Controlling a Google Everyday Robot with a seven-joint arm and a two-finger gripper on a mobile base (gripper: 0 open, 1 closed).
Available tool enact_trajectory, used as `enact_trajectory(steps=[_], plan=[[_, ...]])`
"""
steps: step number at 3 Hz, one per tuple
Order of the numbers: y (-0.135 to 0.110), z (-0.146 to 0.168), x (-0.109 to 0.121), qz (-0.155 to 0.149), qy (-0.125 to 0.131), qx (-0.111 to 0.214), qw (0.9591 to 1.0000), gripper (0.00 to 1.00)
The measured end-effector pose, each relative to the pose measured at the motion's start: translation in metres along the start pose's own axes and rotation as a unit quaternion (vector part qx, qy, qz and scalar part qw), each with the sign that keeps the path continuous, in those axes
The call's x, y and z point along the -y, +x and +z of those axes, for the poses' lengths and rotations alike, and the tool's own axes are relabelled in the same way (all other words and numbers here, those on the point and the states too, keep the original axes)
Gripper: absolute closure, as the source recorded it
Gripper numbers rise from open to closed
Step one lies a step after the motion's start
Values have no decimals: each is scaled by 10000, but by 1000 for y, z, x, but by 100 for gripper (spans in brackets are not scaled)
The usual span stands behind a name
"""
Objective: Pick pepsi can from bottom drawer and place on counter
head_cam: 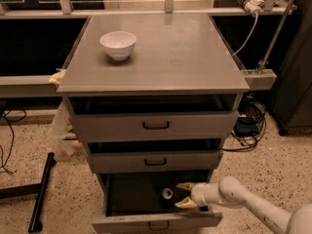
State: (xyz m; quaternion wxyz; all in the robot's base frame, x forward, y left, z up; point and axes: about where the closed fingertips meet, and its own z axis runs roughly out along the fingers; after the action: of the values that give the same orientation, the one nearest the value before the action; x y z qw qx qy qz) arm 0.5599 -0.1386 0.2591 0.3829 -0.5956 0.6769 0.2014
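The bottom drawer point(156, 222) of the grey cabinet is pulled open, its inside dark. The pepsi can point(167, 196) stands upright in it, right of the middle; only its silver top and dark body show. My gripper point(184, 194) reaches in from the right on a white arm. Its fingers are open, one point(184, 185) behind and one point(183, 204) in front, just right of the can and not closed on it. The counter point(175, 57) is the flat grey cabinet top above.
A white bowl point(118, 44) sits at the counter's back left. The two upper drawers point(156, 125) point(155, 161) stand slightly open above the bottom one. A black bar point(41, 191) lies on the speckled floor at left. Cables point(248, 126) lie at right.
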Motion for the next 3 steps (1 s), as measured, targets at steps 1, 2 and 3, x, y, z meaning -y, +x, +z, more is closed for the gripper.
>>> enact_trajectory(steps=[1,2,3], plan=[[2,15,4,-20,-24,65,10000,26],[4,29,8,-55,-56,122,9999,28],[9,48,12,-71,-105,177,9998,29]])
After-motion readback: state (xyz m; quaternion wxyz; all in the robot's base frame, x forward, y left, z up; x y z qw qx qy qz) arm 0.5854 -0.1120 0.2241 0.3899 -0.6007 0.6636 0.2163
